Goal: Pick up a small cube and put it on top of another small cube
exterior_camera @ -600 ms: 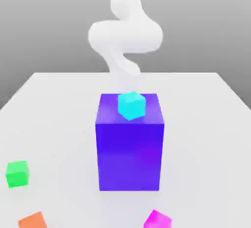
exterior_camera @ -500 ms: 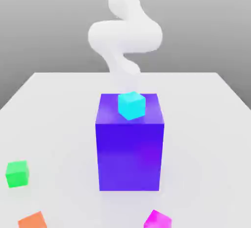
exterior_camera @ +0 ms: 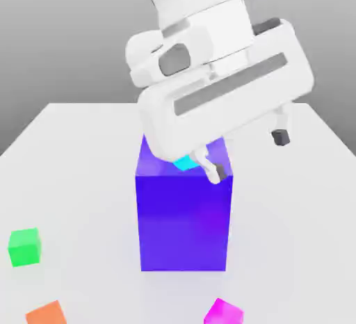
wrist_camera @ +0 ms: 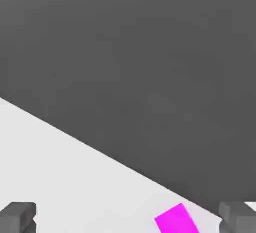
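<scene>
Hand wide, empty, above tall blue block; we count one small magenta cube, one green, orange, cyan.

No text, label, brand, number or sign can be read anywhere.

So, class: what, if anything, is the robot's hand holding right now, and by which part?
Nothing. The hand is open and empty above the blue block; the magenta cube lies on the table.
</scene>
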You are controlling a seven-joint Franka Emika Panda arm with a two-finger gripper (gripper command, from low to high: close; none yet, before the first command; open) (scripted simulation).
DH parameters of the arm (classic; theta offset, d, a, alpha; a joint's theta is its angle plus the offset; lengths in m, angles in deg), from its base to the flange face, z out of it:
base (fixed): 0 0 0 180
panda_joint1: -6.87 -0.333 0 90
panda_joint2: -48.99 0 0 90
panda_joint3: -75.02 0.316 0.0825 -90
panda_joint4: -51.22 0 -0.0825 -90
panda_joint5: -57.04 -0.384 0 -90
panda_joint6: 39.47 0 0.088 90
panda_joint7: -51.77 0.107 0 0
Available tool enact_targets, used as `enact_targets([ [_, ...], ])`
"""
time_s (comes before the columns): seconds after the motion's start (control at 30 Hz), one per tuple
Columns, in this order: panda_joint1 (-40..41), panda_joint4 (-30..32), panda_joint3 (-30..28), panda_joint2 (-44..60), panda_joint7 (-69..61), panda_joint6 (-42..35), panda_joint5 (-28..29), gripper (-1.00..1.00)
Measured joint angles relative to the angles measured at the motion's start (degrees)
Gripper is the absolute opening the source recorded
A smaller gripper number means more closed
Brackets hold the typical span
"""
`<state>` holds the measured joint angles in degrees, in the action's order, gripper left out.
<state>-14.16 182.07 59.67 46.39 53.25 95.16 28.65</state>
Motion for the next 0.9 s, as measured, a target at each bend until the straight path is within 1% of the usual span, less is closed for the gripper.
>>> enact_targets([
  [0.17, -0.9, 0.2, 0.7, 8.6, -7.3, 2.6, -1.8, 0.0],
  [0.3, -1.2, 0.7, 1.4, 14.2, -11.5, 5.8, -0.6, 0.0],
  [0.47, -2.5, 1.6, 1.0, 19.3, -14.6, 10.9, 4.1, 0.0],
  [0.63, -5.6, 2.8, -1.8, 22.3, -15.3, 16.5, 12.5, 0.0],
  [0.67, -5.8, 2.7, -1.9, 23.3, -15.6, 17.8, 13.3, 0.0],
  [0.8, -3.6, 1.0, 1.2, 30.8, -18.6, 23.8, 10.2, 0.0],
  [0.83, -3.1, 0.7, 1.8, 31.7, -19.0, 23.0, 10.3, -1.0],
  [0.9, -3.1, 0.7, 1.8, 31.7, -19.0, 23.0, 10.3, -1.0],
])
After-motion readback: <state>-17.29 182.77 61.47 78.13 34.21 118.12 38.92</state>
